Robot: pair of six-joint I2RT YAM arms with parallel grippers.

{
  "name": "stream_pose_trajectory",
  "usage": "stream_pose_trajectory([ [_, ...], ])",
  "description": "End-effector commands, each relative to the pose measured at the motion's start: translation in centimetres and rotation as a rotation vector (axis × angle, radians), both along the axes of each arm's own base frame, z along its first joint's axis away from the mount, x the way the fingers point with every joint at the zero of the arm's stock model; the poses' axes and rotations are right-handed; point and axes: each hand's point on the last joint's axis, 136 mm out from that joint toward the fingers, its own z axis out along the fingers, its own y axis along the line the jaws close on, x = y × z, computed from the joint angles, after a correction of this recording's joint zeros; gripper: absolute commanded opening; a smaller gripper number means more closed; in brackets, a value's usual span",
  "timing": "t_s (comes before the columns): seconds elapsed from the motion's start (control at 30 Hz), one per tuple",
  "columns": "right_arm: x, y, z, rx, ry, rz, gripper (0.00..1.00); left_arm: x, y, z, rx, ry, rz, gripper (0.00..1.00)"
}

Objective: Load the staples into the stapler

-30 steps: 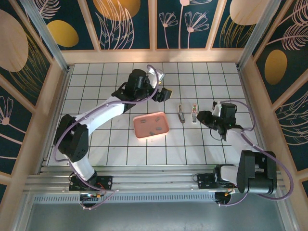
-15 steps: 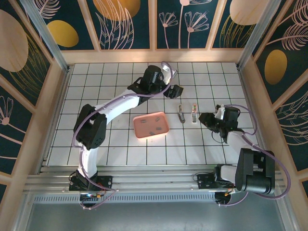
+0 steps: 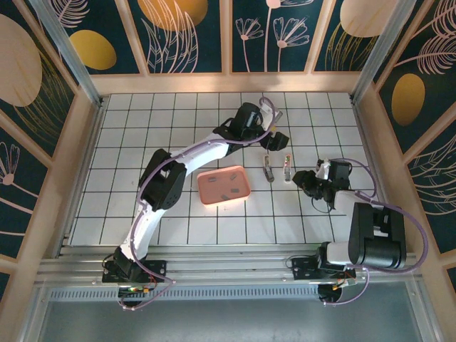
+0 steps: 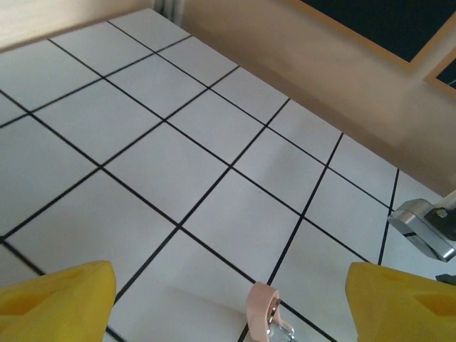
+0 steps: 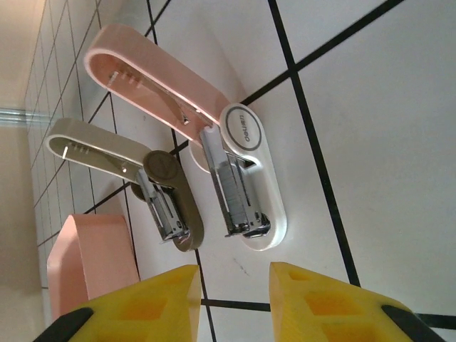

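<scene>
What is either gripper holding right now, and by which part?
Nothing. The left gripper is wide open and empty; the right gripper, narrowly open beside the pink stapler and grey stapler, grips nothing.

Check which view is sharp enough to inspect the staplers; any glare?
Right wrist: grey stapler and pink stapler sharp, soft shadows, no harsh glare. Left wrist: tiles crisp, yellow fingers and back wall soft. Top external: staples too tiny to resolve.

White tiled table (image 3: pixel 142 142), black grid lines; pink tray (image 3: pixel 211 194) is set near centre. Two staplers are laid right of it, side by side, both hinged open: grey stapler (image 3: pixel 268 169) nearer the tray, pink-white stapler (image 3: pixel 287 168) just beside it.
</scene>
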Motion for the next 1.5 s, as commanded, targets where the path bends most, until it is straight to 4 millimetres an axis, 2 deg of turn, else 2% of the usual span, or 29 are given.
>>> stream_pose_trajectory([
  [0.0, 0.1, 0.1, -0.2, 0.023, -0.011, 0.007, 0.31, -0.9, -2.0, 0.2, -0.045, 0.033, -0.058, 0.83],
  [0.3, 0.0, 0.0, -1.0, 0.006, 0.014, 0.005, 0.29, -1.1, -3.9, -2.7, -0.047, 0.134, -0.06, 0.82],
  [0.67, 0.0, 0.5, -1.7, -0.001, 0.035, 0.021, 0.29, -2.1, -5.3, -4.8, -0.032, 0.182, -0.081, 0.81],
  [0.93, -0.1, 0.7, -2.2, -0.005, 0.049, 0.032, 0.28, -2.6, -5.6, -6.6, 0.004, 0.201, -0.082, 0.81],
  [1.47, 0.0, 0.0, -3.1, -0.054, 0.067, 0.012, 0.26, -4.3, -5.9, -7.3, 0.029, 0.22, -0.155, 0.79],
])
